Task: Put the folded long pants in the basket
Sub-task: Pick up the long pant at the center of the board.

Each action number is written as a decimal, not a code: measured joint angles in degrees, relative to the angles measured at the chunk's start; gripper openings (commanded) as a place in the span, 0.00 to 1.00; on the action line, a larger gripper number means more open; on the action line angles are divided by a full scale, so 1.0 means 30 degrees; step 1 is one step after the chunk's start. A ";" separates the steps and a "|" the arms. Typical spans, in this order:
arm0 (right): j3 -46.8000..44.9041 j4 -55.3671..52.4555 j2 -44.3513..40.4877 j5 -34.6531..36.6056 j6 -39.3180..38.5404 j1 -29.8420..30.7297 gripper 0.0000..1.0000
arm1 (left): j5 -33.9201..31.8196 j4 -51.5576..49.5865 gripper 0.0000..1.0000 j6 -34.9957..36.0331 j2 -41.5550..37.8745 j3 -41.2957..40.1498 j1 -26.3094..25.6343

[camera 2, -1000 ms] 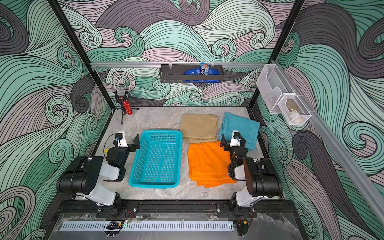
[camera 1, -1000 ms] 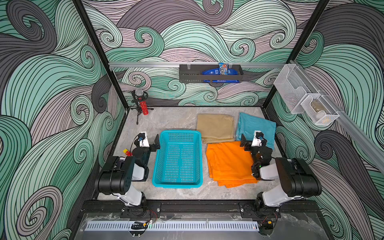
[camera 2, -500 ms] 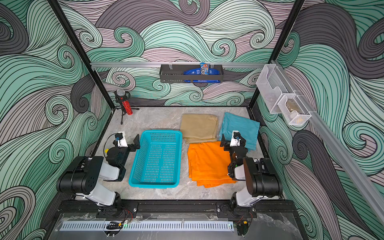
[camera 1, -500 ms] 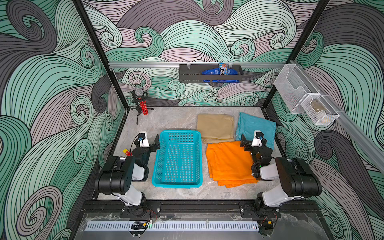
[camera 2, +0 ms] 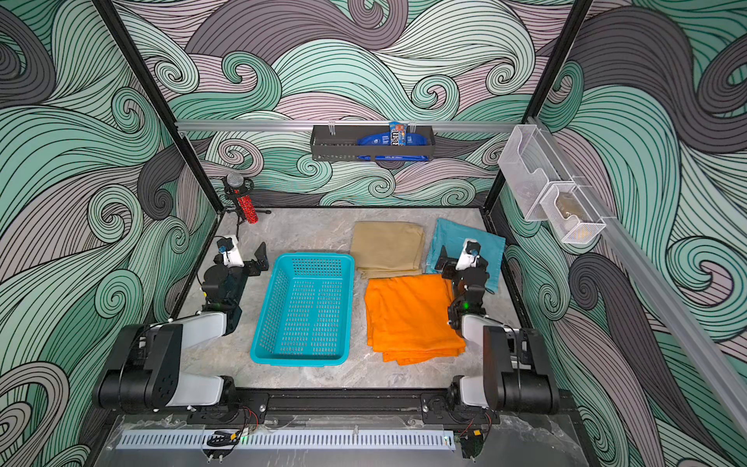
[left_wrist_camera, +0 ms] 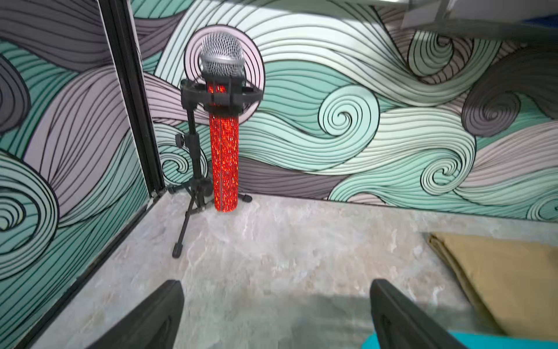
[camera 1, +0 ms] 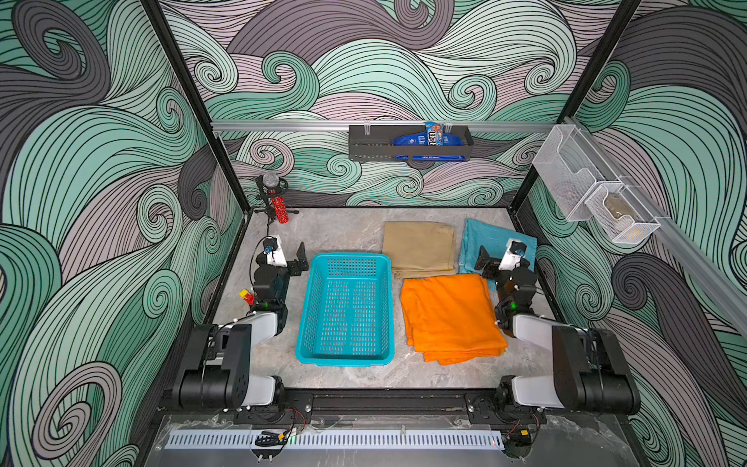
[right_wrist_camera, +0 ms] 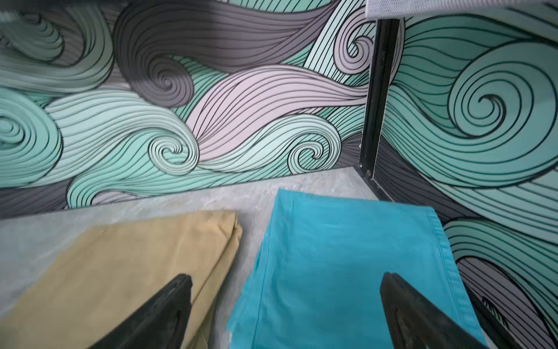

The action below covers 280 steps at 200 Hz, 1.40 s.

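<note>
Red microphone [left_wrist_camera: 225,157], black tray [camera 1: 372,146], mesh bins [camera 1: 582,182]

Black left pincer [left_wrist_camera: 276,282], white-shelled arm [camera 1: 258,323]

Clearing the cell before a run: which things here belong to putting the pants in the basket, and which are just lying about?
For the job: khaki pants, orange pants, teal pants, turquoise basket.
Lying about: red microphone on its stand, snack packets, black wall tray, white mesh bins.

Three folded pants (khaki [camera 1: 418,248], orange [camera 1: 450,319], teal [camera 1: 485,242]), one basket [camera 1: 349,256], one microphone [camera 1: 279,207].
</note>
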 measured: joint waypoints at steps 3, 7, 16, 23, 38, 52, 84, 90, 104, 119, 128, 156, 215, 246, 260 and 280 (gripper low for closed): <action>0.0525 -0.0583 -0.0080 0.0036 0.0182 -0.0015 1.00 | -0.0022 -0.0408 0.98 -0.0073 -0.0029 0.0342 0.0000; 0.1137 -0.1392 -0.0160 0.0095 0.0372 -0.0022 1.00 | -0.0095 -0.1122 0.99 -0.0182 -0.0058 0.0882 0.0000; 0.2404 -0.3002 -0.0350 0.0036 0.0809 -0.0087 1.00 | -0.0182 -0.2681 0.99 -0.0423 -0.0058 0.2055 0.0000; 0.3220 -0.4269 -0.0481 -0.0146 0.1100 -0.0131 1.00 | -0.0233 -0.3963 0.99 -0.0641 -0.0058 0.2994 -0.0007; 0.4677 -0.6921 -0.0444 -0.0845 0.1647 -0.0160 1.00 | -0.0160 -0.6783 0.98 -0.1049 -0.0044 0.4983 -0.0066; 0.6171 -0.9479 0.0066 -0.1829 0.2200 -0.0182 1.00 | 0.0000 -0.8947 0.99 -0.1384 0.0022 0.6798 -0.0342; 0.9340 -1.3974 0.2397 -0.4510 0.3293 -0.0197 1.00 | 0.1100 -1.2444 0.99 -0.2149 0.0889 1.0440 -0.1778; 0.9799 -1.4586 0.2885 -0.4976 0.3468 -0.0197 0.99 | 0.1413 -1.3070 0.98 -0.2259 0.1377 1.1227 -0.2091; 1.0848 -1.5897 0.4073 -0.5858 0.3789 -0.0153 0.98 | 0.1960 -1.4360 0.98 -0.2463 0.2681 1.2910 -0.2747; 1.2065 -1.7092 0.5399 -0.6528 0.4014 -0.0058 0.96 | 0.2528 -1.5803 0.99 -0.2630 0.4357 1.4717 -0.3512; 1.2815 -1.7639 0.6229 -0.6783 0.4153 0.0007 0.95 | 0.2871 -1.6640 0.99 -0.2703 0.5377 1.5781 -0.3934; 1.5125 -1.8928 0.8706 -0.7475 0.4590 0.0386 0.90 | 0.4080 -1.8761 0.98 -0.3147 0.8692 1.9445 -0.5158; 1.8586 -2.0378 1.2808 -0.7497 0.5246 0.1304 0.85 | 0.5960 -1.9453 0.98 -0.5042 1.2619 2.2753 -0.6696; 1.9081 -2.0881 1.4032 -0.7060 0.5537 0.1348 0.87 | 0.6557 -1.9387 0.98 -0.6003 1.4542 2.4028 -0.6754; 1.9081 -2.1070 1.4375 -0.6958 0.5668 0.1370 0.88 | 0.6659 -1.9387 0.98 -0.6317 1.5089 2.4043 -0.6754; 1.9088 -2.1048 1.4768 -0.6943 0.5676 0.1428 0.88 | 0.6761 -1.9394 0.98 -0.6615 1.5715 2.4043 -0.6754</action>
